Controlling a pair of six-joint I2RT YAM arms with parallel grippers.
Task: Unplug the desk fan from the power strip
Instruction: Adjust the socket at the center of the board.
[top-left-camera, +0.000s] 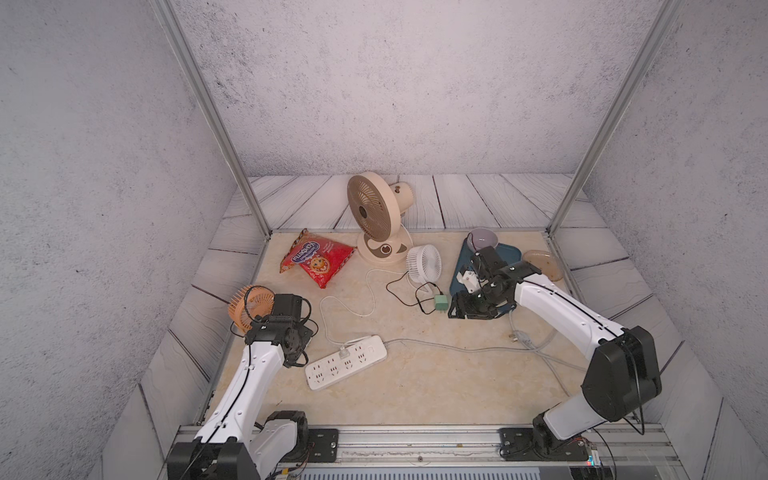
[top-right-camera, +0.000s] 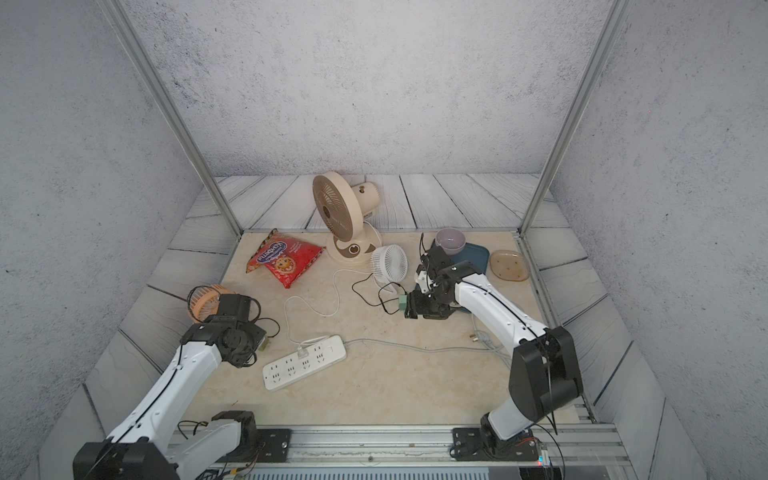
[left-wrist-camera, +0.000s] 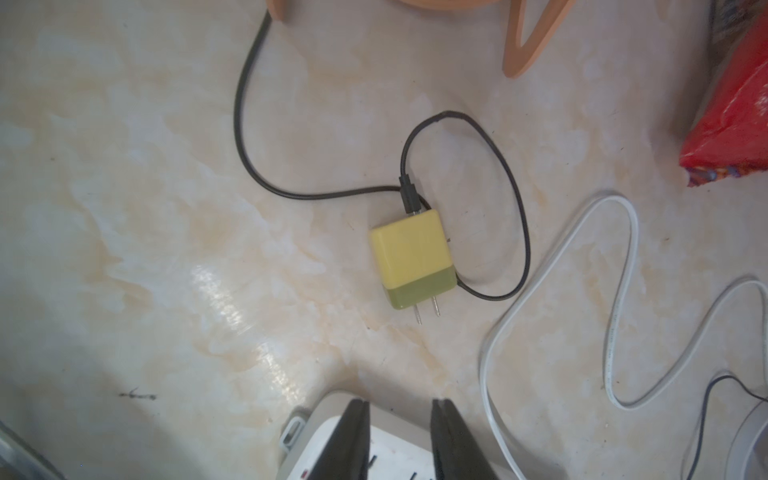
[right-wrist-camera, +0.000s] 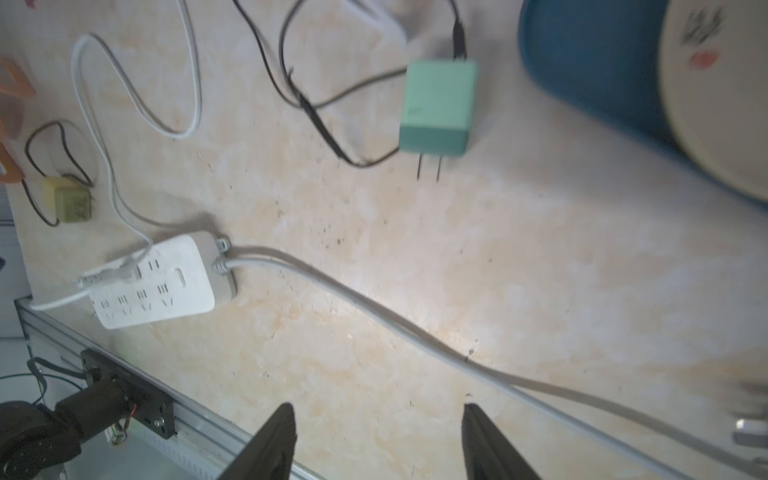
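The long flat white plastic power strip lies at an angle on the pale marbled table, toward the near edge and between the two arms; both top views show it. Its pale grey cable runs off toward the right arm's side. One white plug sits in a socket on the strip's far row. Its flat white cord loops away toward the back, where a tall beige desk fan with a round base stands beside a small round white fan. Where the cord ends I cannot tell.

The left arm's jaws stand a narrow way apart with nothing between them, hovering over one rounded end of the strip. Just ahead of them a yellow and olive two-pin adapter lies loose on the table, and its black cord leads off toward a small orange fan.

The right arm's jaws are spread wide and empty above the bare table, near the grey cable. A mint green two-pin adapter lies unplugged beside a dark blue tray that carries a lilac bowl. A red biscuit packet lies at the back on the left arm's side, and an amber glass dish at the back on the right
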